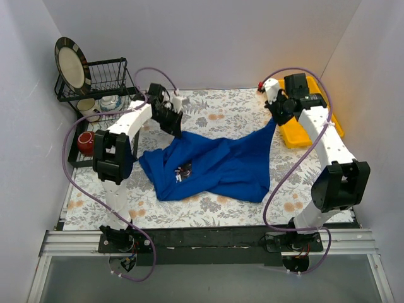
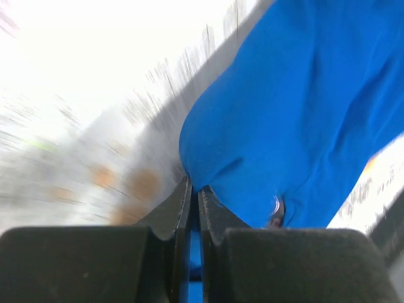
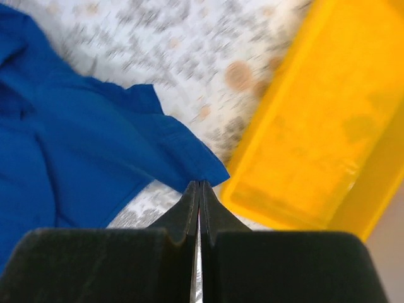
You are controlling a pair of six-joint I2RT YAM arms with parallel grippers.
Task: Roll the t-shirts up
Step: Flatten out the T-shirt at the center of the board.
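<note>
Fabric of the t-shirt (image 1: 214, 167) is lying crumpled mid-frame on the counter (image 1: 208, 211), top view. Low centre in the left wrist view, the left hand (image 2: 194, 188) is pinching its blue cloth. Low centre in the right wrist view, the right hand (image 3: 200, 185) is clamping a corner.
</note>
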